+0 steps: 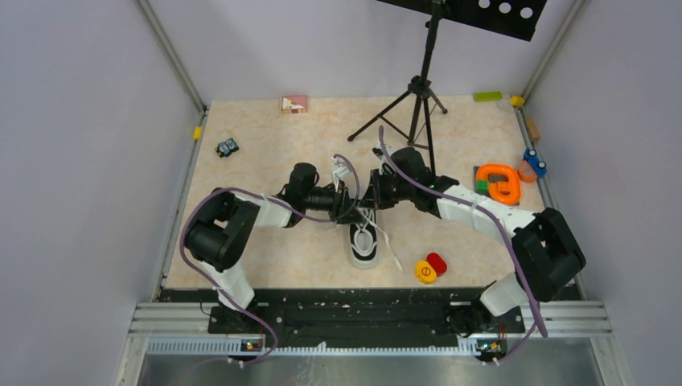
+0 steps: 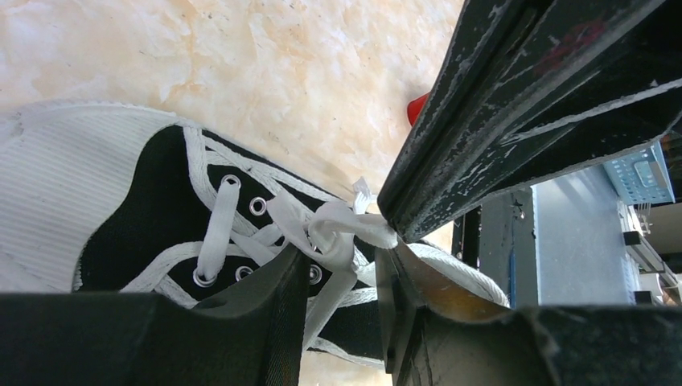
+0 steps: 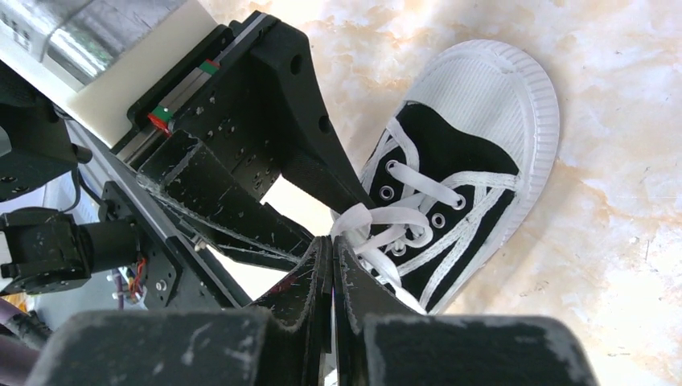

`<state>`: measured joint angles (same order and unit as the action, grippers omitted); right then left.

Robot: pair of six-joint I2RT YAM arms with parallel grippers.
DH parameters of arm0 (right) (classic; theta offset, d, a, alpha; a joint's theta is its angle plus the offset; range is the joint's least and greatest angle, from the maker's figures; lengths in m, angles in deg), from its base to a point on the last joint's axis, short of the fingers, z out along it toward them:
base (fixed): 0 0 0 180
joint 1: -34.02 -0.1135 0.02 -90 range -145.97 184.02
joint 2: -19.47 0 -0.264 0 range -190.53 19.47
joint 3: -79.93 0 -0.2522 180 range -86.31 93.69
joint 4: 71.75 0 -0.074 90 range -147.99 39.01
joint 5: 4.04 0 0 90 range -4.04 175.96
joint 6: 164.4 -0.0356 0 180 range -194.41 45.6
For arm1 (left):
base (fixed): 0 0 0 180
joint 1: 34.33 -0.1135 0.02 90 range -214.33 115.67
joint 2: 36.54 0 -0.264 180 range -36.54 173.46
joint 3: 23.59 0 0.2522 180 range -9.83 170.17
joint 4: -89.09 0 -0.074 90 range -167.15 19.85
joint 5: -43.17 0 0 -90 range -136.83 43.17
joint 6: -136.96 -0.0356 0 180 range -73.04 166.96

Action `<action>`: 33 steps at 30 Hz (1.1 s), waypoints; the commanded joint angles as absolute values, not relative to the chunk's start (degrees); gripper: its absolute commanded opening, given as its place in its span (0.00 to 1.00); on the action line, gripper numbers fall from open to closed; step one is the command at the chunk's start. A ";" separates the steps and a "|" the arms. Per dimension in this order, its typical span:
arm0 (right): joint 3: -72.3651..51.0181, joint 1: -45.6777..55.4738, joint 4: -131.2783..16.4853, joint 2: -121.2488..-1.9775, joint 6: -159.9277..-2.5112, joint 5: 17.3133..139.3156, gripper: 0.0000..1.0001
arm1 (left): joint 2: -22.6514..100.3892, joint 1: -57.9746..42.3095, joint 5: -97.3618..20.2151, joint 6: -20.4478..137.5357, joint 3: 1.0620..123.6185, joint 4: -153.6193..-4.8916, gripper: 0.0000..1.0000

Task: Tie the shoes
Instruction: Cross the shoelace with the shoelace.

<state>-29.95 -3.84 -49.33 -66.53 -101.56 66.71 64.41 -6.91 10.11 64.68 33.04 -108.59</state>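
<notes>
**Top view:** a small black canvas sneaker with white sole rim [image 1: 363, 248] is lying mid-table on the marbled beige tabletop [image 1: 265, 241]. The left gripper [image 1: 354, 206] and right gripper [image 1: 371, 199] are meeting over its far end.
**Left wrist view:** the left fingers are standing apart, straddling the white laces [image 2: 338, 229].
**Right wrist view:** the right fingers are pressing together, pinching a lace loop.

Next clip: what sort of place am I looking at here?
Most likely a lab robot-training cell: plain wall panels box in a tabletop, a metal rail runs along its near edge, and a tripod stands among scattered toys.
</notes>
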 commanded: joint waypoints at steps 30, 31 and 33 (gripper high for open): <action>-33.19 0.89 -50.08 -70.25 -109.51 67.76 0.30 | 63.44 -7.27 10.32 63.85 34.38 -109.42 0.00; -32.60 0.89 -49.24 -70.94 -108.96 67.54 0.31 | 63.47 -7.26 10.30 63.84 34.47 -109.41 0.00; -32.46 0.89 -49.36 -71.71 -108.56 66.99 0.31 | 63.65 -7.32 10.45 63.92 34.55 -109.34 0.00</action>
